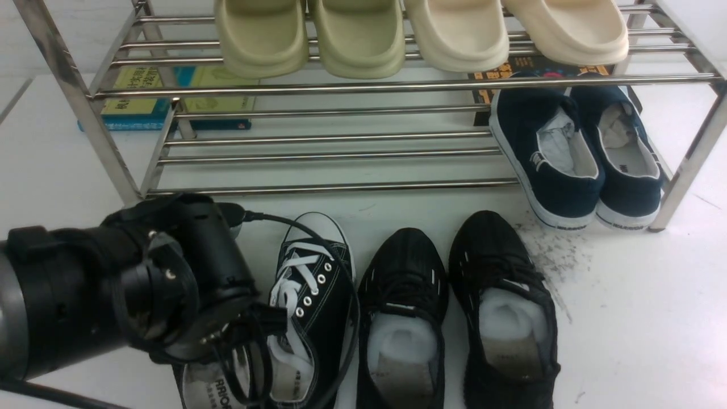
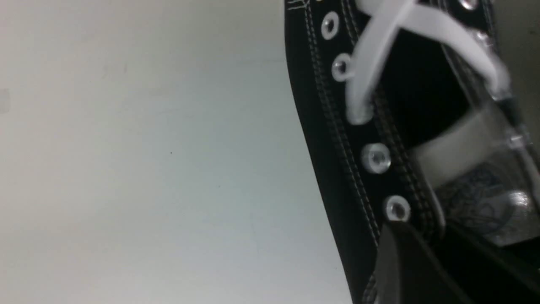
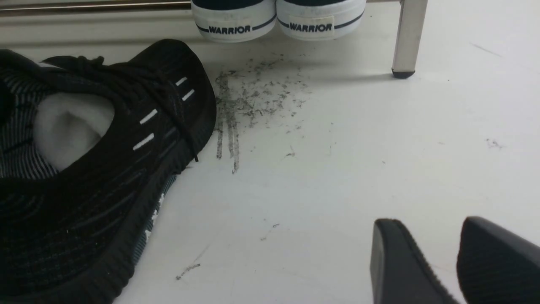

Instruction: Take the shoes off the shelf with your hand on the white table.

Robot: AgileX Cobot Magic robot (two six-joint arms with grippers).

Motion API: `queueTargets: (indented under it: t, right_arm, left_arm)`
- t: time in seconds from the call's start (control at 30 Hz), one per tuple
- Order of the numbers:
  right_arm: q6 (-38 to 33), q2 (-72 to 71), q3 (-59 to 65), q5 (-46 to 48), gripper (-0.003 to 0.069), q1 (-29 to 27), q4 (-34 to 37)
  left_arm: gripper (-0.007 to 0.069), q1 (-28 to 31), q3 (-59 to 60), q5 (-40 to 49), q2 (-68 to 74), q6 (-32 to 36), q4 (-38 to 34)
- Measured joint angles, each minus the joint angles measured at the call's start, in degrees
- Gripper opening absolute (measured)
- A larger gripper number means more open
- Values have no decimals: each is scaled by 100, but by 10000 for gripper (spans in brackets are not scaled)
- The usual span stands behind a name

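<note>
At the near edge of the counter [image 1: 636,318], before the shelf [image 1: 341,88], the shoes [image 1: 315,284] lay beside the black mesh pair [image 1: 403,272] with my left tool [image 2: 434,270] at one collar, gripping or not I could not tell; I judged set-down nearly done, next a clean release and lift.

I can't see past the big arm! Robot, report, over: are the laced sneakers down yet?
Left jaws at canvas sneakers, grip unclear. Right jaws open, empty. Sneakers on white table, off shelf. Nothing in the way.
</note>
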Motion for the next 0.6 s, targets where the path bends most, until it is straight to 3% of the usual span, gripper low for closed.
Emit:
queueTargets:
  t: [0.2, 0.3, 0.43, 0.47, 0.5, 0.6]
  right_arm:
    - [0, 0, 0, 0, 239, 0, 0]
    - [0, 0, 0, 0, 239, 0, 0]
    - [0, 0, 0, 0, 239, 0, 0]
    - [0, 0, 0, 0, 239, 0, 0]
    - [0, 0, 0, 0, 239, 0, 0]
    - [0, 0, 0, 0, 239, 0, 0]
  left_arm:
    - [344, 0, -137, 307, -11, -69, -15]
    - [347, 0, -308, 693, -94, -102, 8]
    - [150, 220, -508, 1301, -487, -198, 297]
    - [137, 275, -508, 1314, -505, -203, 304]
    - [62, 524, -493, 1289, -621, -203, 311]
    - [9, 1179, -305, 918, -733, -198, 152]
